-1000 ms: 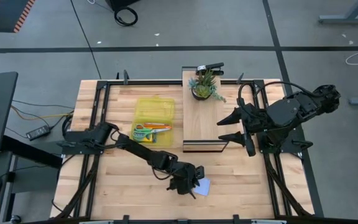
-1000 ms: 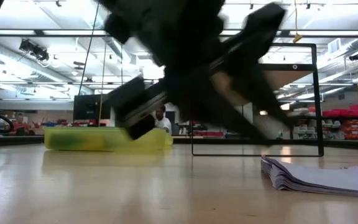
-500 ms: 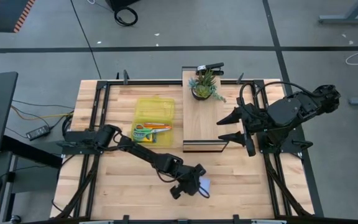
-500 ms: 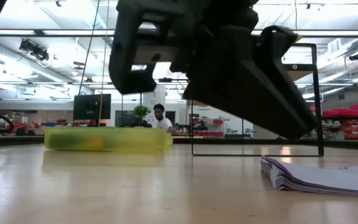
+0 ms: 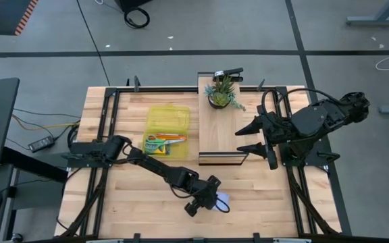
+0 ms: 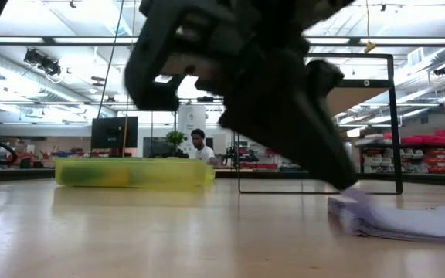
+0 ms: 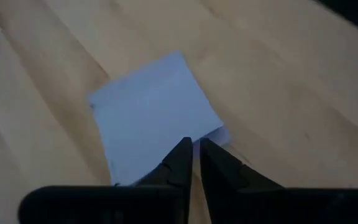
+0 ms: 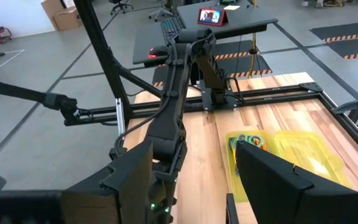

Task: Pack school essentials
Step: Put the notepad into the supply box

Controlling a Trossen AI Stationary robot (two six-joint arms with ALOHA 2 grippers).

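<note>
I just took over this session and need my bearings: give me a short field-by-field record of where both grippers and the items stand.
left gripper: low over the table's near edge, fingers nearly together at the edge of the sticky-note pad
sticky-note pad: light blue, flat on the wooden table, not lifted
right gripper: open, waiting at the right side beside the raised board
yellow case: open, scissors and orange pencils lying in it
potted plant: on the raised board, far end
</note>
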